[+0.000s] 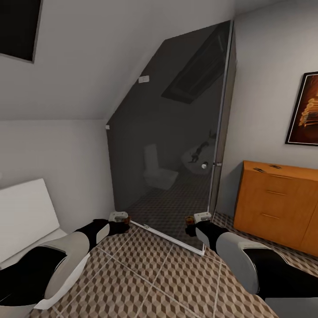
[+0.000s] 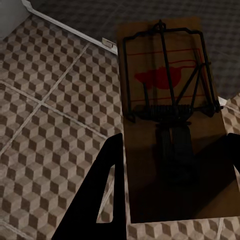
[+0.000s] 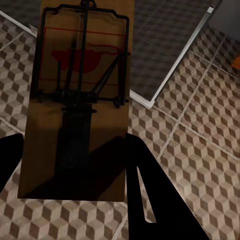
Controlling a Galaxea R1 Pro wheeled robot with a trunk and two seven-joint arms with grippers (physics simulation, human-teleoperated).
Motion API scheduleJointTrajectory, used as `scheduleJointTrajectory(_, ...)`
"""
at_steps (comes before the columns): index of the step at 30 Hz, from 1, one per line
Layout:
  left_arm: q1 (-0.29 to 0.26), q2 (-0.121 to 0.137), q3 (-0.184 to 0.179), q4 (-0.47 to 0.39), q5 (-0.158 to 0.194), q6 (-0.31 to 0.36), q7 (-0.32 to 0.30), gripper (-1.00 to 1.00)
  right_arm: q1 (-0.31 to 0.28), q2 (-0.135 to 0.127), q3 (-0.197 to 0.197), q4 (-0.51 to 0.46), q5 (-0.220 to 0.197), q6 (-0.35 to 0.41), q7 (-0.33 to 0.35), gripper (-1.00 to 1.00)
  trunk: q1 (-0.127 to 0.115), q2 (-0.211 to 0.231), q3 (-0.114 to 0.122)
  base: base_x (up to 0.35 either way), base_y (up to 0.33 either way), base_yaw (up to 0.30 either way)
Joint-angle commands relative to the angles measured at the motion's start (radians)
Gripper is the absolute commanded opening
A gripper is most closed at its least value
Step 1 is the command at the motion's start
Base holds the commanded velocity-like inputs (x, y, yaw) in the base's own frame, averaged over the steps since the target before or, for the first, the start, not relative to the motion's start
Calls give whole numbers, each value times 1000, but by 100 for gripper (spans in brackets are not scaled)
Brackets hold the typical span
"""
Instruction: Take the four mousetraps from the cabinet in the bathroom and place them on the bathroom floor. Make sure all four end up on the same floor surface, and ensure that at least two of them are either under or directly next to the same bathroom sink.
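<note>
In the left wrist view a brown mousetrap with a black wire spring and a red mark is clamped between the black fingers of my left gripper, held above the cube-patterned bathroom floor. A second mousetrap sits the same way in my right gripper, with one finger along its side. Both grippers hover well above the bathroom floor, just before the glass panel. The orange-brown cabinet stands at the right, and two small dark things lie on its top.
A dark glass shower screen with a pale bottom rail stands straight ahead; a toilet and basin are reflected in it. A white fixture is at the left. A framed picture hangs on the right wall.
</note>
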Motion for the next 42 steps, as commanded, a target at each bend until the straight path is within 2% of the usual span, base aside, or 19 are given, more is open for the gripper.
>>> scheduleJointTrajectory(1, -1, 1, -9, 0, 9, 3, -1, -100, -1, 0, -5, 2, 7, 1, -7, -100, 0, -1, -1, 0, 0, 264)
scheduleJointTrajectory(10, -1, 1, -9, 0, 9, 3, -1, -100, -1, 0, -5, 2, 6, 2, -8, -100, 0, -1, -1, 0, 0, 120)
scheduleJointTrajectory(22, -1, 3, -9, 0, 10, 4, -1, -100, -1, 0, -5, 2, 9, 2, -5, -100, 0, -1, -1, 0, 0, 277)
scheduleJointTrajectory(24, -1, 6, -9, 0, 37, 4, -1, -100, -1, 0, -5, 2, 9, 2, -5, -100, 0, -1, -1, 0, 0, 300)
scheduleJointTrajectory(30, -1, 10, -9, 0, 89, 4, -1, -100, -1, 0, -5, 2, 10, 2, -7, -100, 0, -1, -1, -61, -90, 300)
scheduleJointTrajectory(42, -1, 12, -9, 0, 101, 5, 1, -100, -1, -2, -5, 2, 10, 1, -8, -100, 0, -1, -1, -135, -148, 300)
